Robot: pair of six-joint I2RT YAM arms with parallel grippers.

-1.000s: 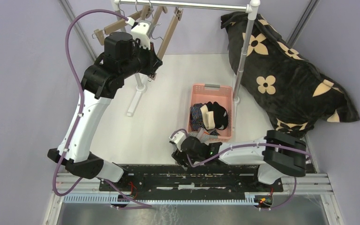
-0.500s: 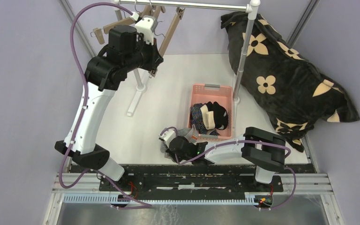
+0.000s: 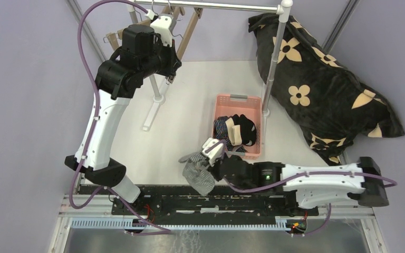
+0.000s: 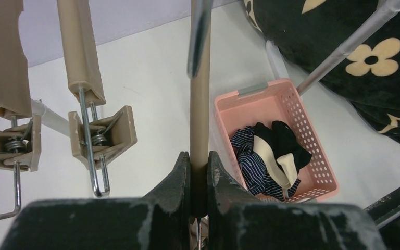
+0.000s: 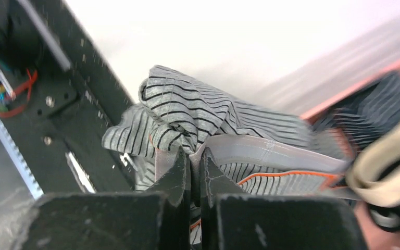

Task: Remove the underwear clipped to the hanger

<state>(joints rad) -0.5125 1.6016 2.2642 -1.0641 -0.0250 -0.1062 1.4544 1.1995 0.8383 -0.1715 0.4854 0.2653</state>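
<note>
grey striped pair (image 3: 196, 171): grey-and-white, thin dark stripes, grey waistband with an orange edge line. Crumpled, pinched at the waistband by the right gripper (image 5: 195, 166), whose jaws are closed tight on the cloth. Off the hanger, outside the pink basket (image 4: 312, 136), just by its near-left corner, over the near table edge.
navy striped pair (image 4: 251, 162): thin light stripes, bunched up, lying in the basket's left half.
black pair (image 4: 286, 141): beige waistband folded across it. Same basket, right of the navy pair and touching it.
hanger (image 4: 199, 112): tan wooden bar, upright in the wrist view, clamped between the left gripper's (image 4: 199, 159) jaws.
</note>
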